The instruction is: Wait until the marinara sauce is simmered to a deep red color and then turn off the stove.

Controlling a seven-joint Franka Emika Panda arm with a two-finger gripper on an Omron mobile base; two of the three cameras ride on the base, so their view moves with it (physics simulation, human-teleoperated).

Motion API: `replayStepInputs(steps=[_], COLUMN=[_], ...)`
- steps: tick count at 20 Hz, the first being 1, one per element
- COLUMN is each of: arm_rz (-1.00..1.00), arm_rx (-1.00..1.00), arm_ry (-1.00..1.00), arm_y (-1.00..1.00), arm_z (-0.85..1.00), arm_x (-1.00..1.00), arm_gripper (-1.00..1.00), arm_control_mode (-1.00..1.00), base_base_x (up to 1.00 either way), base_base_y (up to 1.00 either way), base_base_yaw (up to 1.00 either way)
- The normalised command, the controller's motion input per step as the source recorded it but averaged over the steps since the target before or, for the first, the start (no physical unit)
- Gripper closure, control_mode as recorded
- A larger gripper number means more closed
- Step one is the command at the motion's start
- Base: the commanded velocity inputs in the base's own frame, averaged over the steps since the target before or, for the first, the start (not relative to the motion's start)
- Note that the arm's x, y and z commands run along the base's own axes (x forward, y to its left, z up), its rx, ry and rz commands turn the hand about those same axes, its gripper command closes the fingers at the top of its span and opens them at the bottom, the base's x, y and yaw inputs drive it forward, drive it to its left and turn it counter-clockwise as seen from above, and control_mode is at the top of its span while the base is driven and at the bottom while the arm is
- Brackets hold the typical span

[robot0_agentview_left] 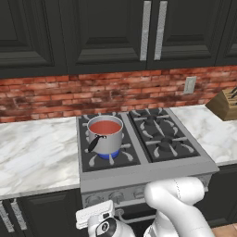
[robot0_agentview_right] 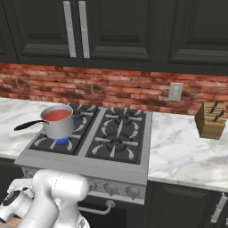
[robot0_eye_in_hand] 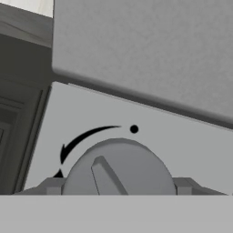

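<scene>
Red marinara sauce (robot0_agentview_left: 105, 127) in the small steel saucepan sits at 9 o'clock on the stainless-steel gas stove (robot0_agentview_left: 180, 165) over blue flame; gripper (robot0_eye_in_hand: 118, 189) straddles the round grey knob (robot0_eye_in_hand: 117, 168), jaw closure unclear, so fingers may slip mid-turn, leaving the burner lit.

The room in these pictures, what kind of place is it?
A home-style kitchen, rendered: a stainless gas stove with a saucepan of marinara sauce over a blue flame, marble counters, and a knife block.
</scene>
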Motion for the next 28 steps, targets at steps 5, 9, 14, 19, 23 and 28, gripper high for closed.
replayStepInputs(steps=[5, 9, 14, 19, 23, 28], arm_rz=[0.00, 0.00, 0.00, 0.00, 0.00, 0.00], arm_rx=[0.00, 0.00, 0.00, 0.00, 0.00, 0.00], arm_ry=[0.00, 0.00, 0.00, 0.00, 0.00, 0.00], arm_y=[0.00, 0.00, 0.00, 0.00, 0.00, 0.00], arm_z=[0.00, 0.00, 0.00, 0.00, 0.00, 0.00], arm_x=[0.00, 0.00, 0.00, 0.00, 0.00, 0.00], arm_gripper=[1.00, 1.00, 1.00, 1.00, 1.00, 1.00], arm_control_mode=[-1.00, -1.00, -1.00, -1.00, -1.00, -1.00], base_base_x=[0.00, 0.00, 0.00, 0.00, 0.00, 0.00], base_base_y=[0.00, 0.00, 0.00, 0.00, 0.00, 0.00], base_base_yaw=[0.00, 0.00, 0.00, 0.00, 0.00, 0.00])
